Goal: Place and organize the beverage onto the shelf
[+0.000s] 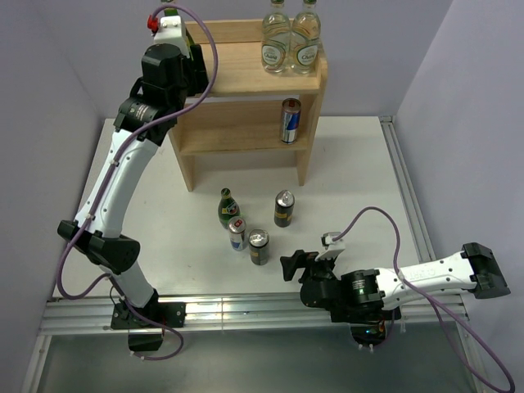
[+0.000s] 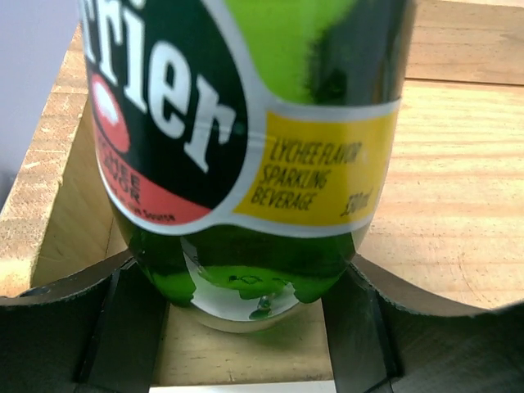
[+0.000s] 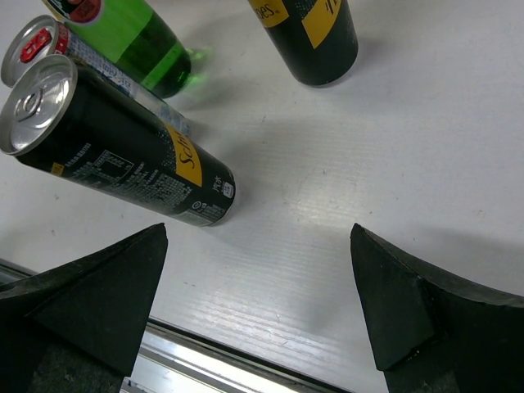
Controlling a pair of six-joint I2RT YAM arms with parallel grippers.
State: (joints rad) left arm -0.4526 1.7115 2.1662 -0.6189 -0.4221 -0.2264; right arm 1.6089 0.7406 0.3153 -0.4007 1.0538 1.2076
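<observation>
My left gripper (image 1: 182, 37) is shut on a dark-green bottle (image 2: 246, 123) with a red-marked label. It holds the bottle upright at the front left corner of the wooden shelf's top board (image 1: 237, 74), with the base at the wood (image 2: 458, 180). A blue-and-silver can (image 1: 290, 120) stands on the lower tier at the right. On the table stand a second green bottle (image 1: 227, 206), a blue-and-silver can (image 1: 237, 232) and two dark yellow-banded cans (image 1: 259, 246) (image 1: 283, 208). My right gripper (image 1: 291, 264) is open and empty, just right of the near dark can (image 3: 123, 155).
Two clear bottles (image 1: 277, 37) (image 1: 306, 37) with green-white labels stand on the top board at the right. A metal rail (image 1: 246, 309) runs along the near table edge, and another (image 1: 405, 188) along the right. Walls close in behind and beside the shelf.
</observation>
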